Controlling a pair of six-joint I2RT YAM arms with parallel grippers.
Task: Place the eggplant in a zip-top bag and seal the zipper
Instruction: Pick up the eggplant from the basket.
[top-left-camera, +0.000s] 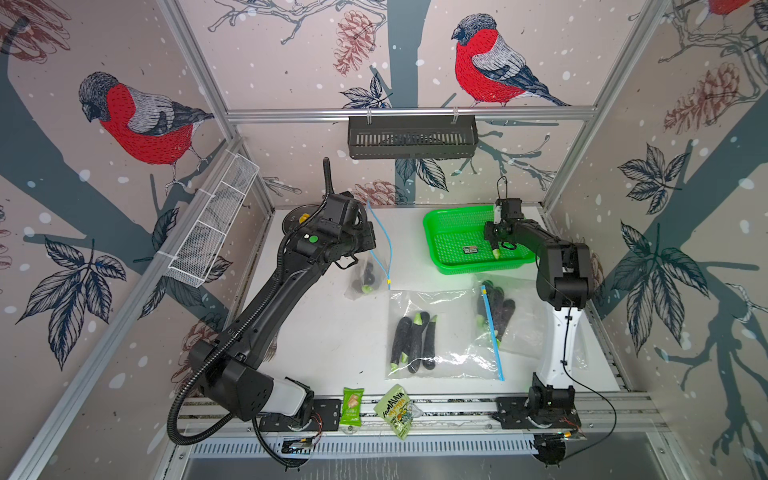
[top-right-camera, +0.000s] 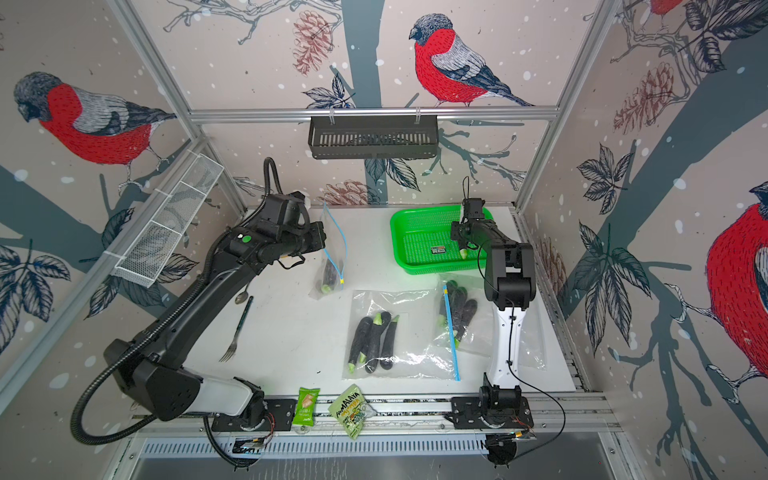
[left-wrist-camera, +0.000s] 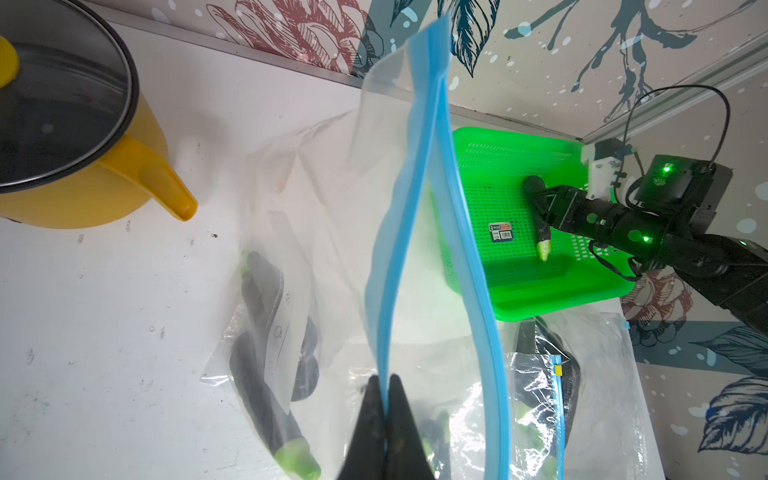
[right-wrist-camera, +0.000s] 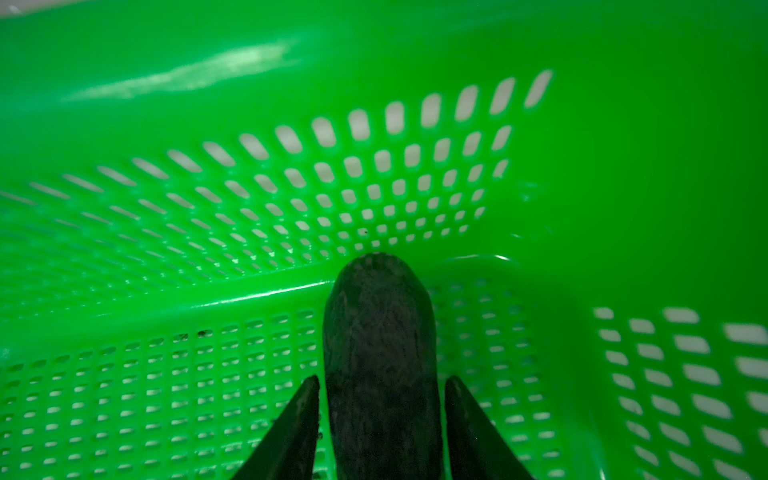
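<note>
My left tool (left-wrist-camera: 386, 399) is pinched flat on one blue zipper lip of the zip-top bag (left-wrist-camera: 419, 174) and holds it up over the surface (top-left-camera: 324, 332). The other lip bows away, so the mouth stands open. In both top views this tool is hidden behind its own wrist, and I see only the bag hanging beside it. Some dark bagged eggplants (left-wrist-camera: 266, 365) with green caps sit low inside. Through the crinkled film I cannot count them, and I cannot tell whether the bag's bottom touches the surface.

The eggplant (right-wrist-camera: 378, 332) is inside the green basket (top-left-camera: 430, 232), at the far right corner of the surface. My right tool (right-wrist-camera: 382, 415) is down over it with its fingers (right-wrist-camera: 291, 428) partly apart, one on each side. A thin strip of green shows between each tip and the dark skin, so I see no clamp. Farther back the frame edge cuts the fingers off. From above, the tool covers the eggplant except its pale green cap. I cannot tell whether it rests on the basket floor.

Two other bags (top-left-camera: 432, 332) of eggplants lie flat between the arms, the right-hand one partly under the right arm. A yellow pot (left-wrist-camera: 104, 187) is cut off in the left wrist view and mostly hidden behind the left arm from above. A fork (top-right-camera: 237, 332) shows in a top view beside that arm.
</note>
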